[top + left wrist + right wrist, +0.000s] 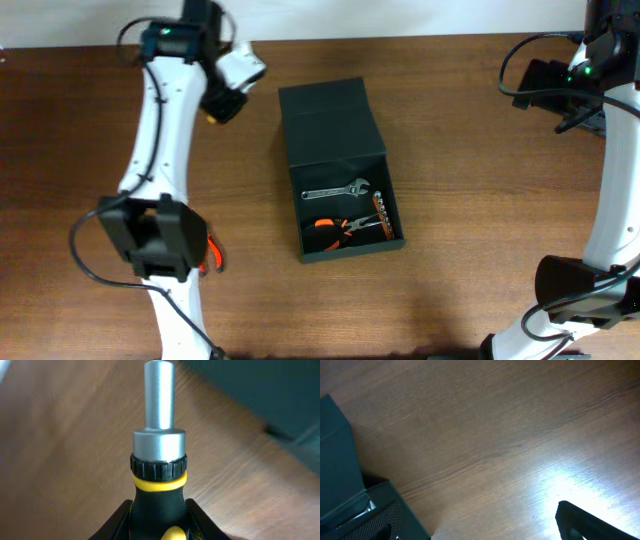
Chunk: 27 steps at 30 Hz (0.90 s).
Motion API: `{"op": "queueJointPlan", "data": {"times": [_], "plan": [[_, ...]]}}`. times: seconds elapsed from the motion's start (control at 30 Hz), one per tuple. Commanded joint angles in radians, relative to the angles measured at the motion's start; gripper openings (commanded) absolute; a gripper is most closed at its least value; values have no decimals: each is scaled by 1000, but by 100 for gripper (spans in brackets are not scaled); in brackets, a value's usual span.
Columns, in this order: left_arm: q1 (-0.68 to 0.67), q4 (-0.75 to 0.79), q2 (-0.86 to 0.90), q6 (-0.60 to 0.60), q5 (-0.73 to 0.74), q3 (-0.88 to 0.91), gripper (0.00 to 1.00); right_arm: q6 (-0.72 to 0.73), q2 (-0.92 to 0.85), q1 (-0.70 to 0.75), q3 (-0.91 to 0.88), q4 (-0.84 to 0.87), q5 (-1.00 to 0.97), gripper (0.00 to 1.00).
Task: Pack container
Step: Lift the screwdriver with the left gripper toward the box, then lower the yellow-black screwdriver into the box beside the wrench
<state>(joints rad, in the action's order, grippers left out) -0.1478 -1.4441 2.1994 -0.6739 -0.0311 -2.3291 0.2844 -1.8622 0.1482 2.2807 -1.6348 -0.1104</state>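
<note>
At the middle of the surface point(470, 200) sits the container point(332, 125), flap lid thrown back toward the far edge, mouth facing up so tools can drop straight in. Already inside: a wrench point(338, 189), orange-handled pliers point(335, 228) and a bit strip point(386, 214) against the right wall.

The left fingers point(116, 527) are clenched on the black-and-yellow handle of a screwdriver point(159, 460), with the silver shaft sticking out ahead. They hover beside the lid's left edge, not over the opening. Grip is on the handle, likely so the shaft leads in. Probable step: carrying it over to the box.

Of the right fingers point(590, 521) both dark tips show, and they are parted wide. That arm sits far right, well apart from the box, probably keeping clear.

An orange item point(213, 256) peeks out beside the left arm, partly hidden; maybe more to pack.
</note>
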Motion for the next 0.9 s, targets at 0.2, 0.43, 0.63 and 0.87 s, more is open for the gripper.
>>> {"op": "queueJointPlan", "data": {"times": [0.2,0.43,0.63,0.87], "plan": [[-254,-105,-4,-90,17,-122,2,4,8,3,-1,0,2,99],[-384,-137,-4,-136,140,-105,2,4,8,3,-1,0,2,99],[-433,-139,-4,-135,151,0,2,4,8,3,-1,0,2,99],[-433,-70,-4,-128,166,218,2,4,8,3,-1,0,2,99]]}}
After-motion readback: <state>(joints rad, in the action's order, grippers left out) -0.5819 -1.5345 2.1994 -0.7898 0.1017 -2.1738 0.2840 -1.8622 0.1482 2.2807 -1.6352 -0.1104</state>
